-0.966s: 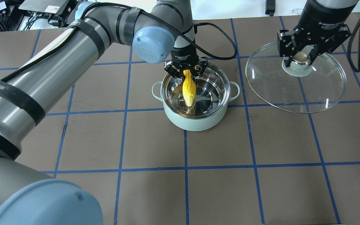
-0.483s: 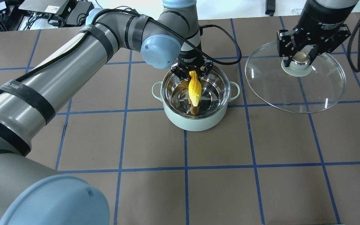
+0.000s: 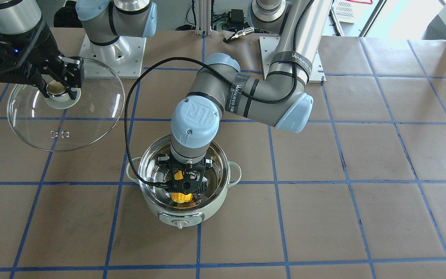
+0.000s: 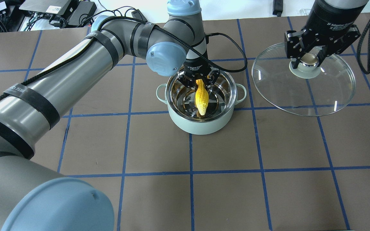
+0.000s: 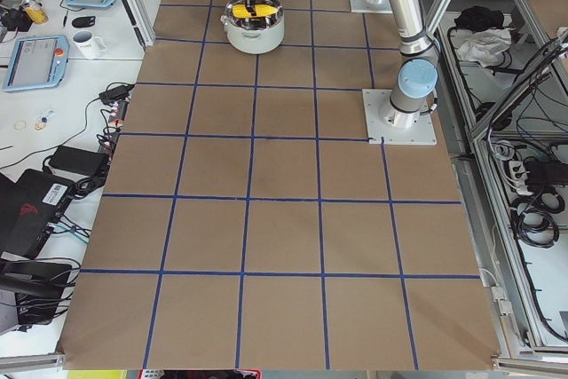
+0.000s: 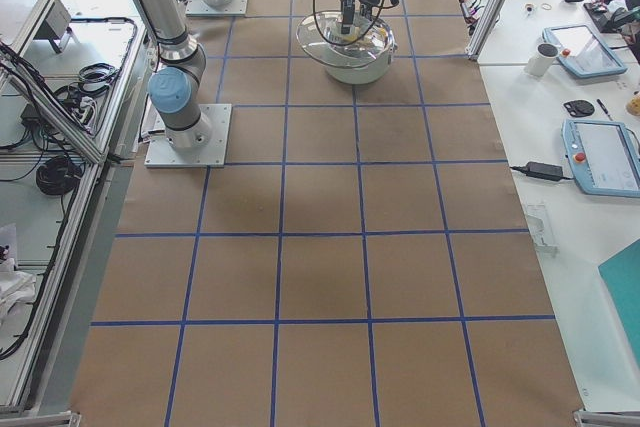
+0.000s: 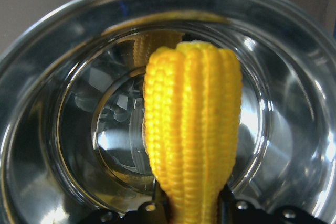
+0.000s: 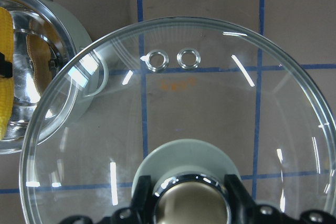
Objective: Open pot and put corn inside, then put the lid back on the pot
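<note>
Front-facing view: at centre, the left claw (image 3: pixel 184 189) reaches into the round mint-green, steel-lined pot (image 3: pixel 180 221), pinching the bright yellow corn cob (image 3: pixel 179 197). At upper left, the right claw (image 3: pixel 57 84) clamps the beige knob of the round clear glass lid (image 3: pixel 33 128), over the brown gridded surface (image 3: pixel 362 193). Overhead view: the cob is held roughly level inside the pot (contact with the bottom is unclear).

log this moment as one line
left gripper: shut on corn, roughly level in pot | right gripper: shut on lid, off pot
</note>
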